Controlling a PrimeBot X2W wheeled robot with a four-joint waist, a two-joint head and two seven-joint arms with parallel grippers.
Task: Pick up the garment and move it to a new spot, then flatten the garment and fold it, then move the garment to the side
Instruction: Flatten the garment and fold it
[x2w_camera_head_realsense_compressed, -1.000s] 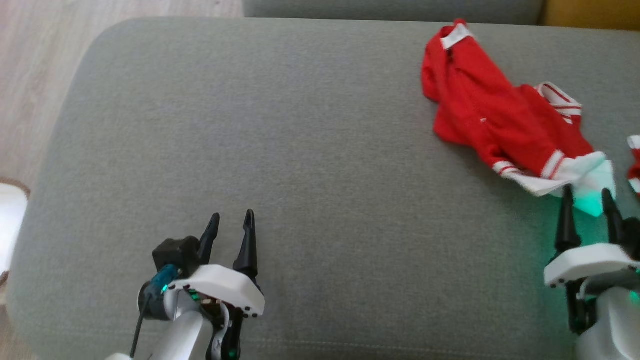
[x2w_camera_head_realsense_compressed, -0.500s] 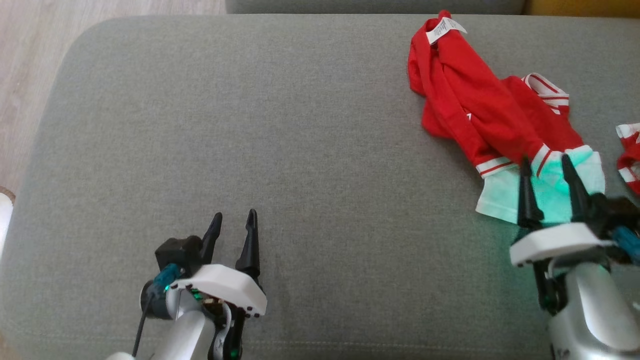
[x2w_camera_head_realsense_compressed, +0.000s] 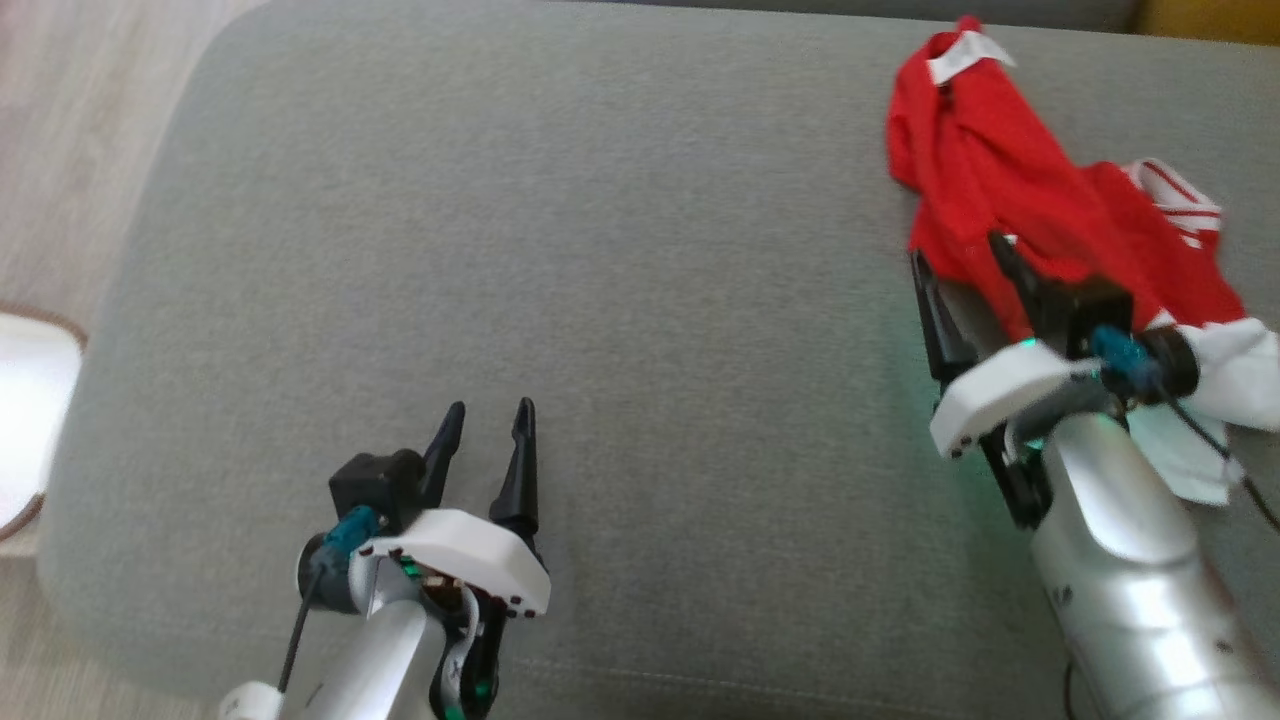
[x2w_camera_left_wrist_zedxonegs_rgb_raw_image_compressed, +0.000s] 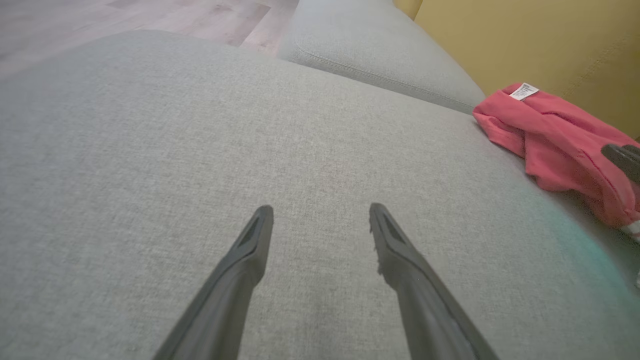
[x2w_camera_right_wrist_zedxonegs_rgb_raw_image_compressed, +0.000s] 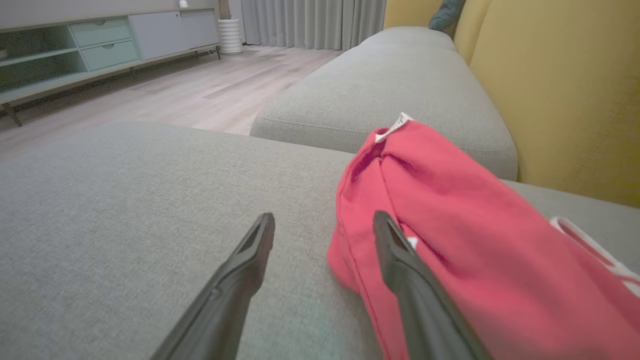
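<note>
The garment (x2w_camera_head_realsense_compressed: 1010, 190), a crumpled bright red jersey with white striped trim and a small white label on top, lies at the far right of the grey sofa cushion (x2w_camera_head_realsense_compressed: 600, 250). My right gripper (x2w_camera_head_realsense_compressed: 957, 255) is open at the garment's left edge. In the right wrist view (x2w_camera_right_wrist_zedxonegs_rgb_raw_image_compressed: 324, 217) one finger lies over the red garment (x2w_camera_right_wrist_zedxonegs_rgb_raw_image_compressed: 450, 240) and the other over bare cushion. My left gripper (x2w_camera_head_realsense_compressed: 490, 410) stands open and empty over the cushion's near middle (x2w_camera_left_wrist_zedxonegs_rgb_raw_image_compressed: 321, 210), well left of the garment (x2w_camera_left_wrist_zedxonegs_rgb_raw_image_compressed: 555, 145).
A second grey cushion (x2w_camera_right_wrist_zedxonegs_rgb_raw_image_compressed: 400, 75) lies beyond the garment, with a yellow backrest (x2w_camera_right_wrist_zedxonegs_rgb_raw_image_compressed: 565, 90) to the right. Wooden floor (x2w_camera_right_wrist_zedxonegs_rgb_raw_image_compressed: 210, 90) and a low sideboard (x2w_camera_right_wrist_zedxonegs_rgb_raw_image_compressed: 100, 40) are off the sofa's left. A white round object (x2w_camera_head_realsense_compressed: 25, 400) sits by the cushion's left edge.
My right arm has moved forward and left, from the garment's white lower end to its red left edge, jaws still open. The head camera shifted. My left arm has stayed put.
</note>
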